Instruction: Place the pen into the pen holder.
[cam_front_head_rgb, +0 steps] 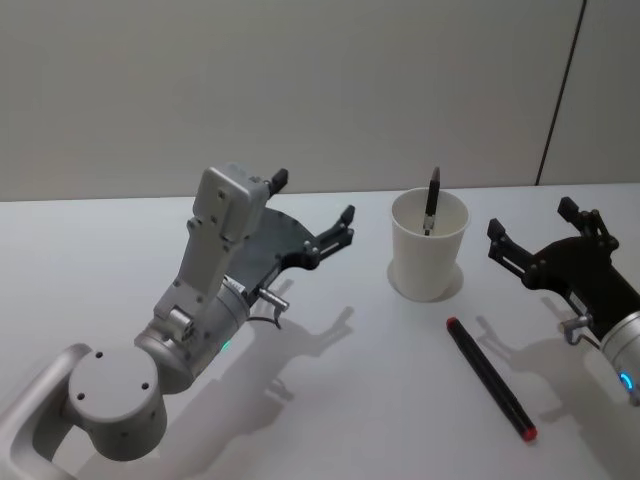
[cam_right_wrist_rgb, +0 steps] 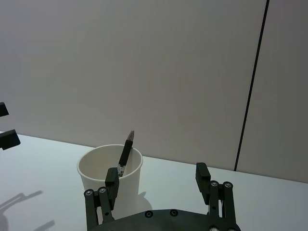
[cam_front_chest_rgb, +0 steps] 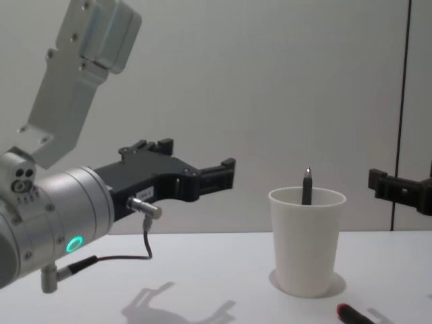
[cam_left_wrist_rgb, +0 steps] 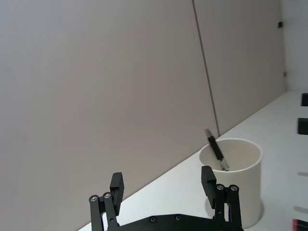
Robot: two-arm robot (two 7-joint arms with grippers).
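Observation:
The pen holder is a white paper cup standing on the table between my two arms. A dark pen stands tilted inside it, tip above the rim; it also shows as pen, pen and pen. A second pen, black with red ends, lies flat in front of the cup towards the right; its red end shows low in the chest view. My left gripper hangs open and empty left of the cup. My right gripper hangs open and empty to its right.
The white table runs back to a plain grey wall. The left arm's large grey body stands over the table's front left. The cup sits just beyond the left fingers.

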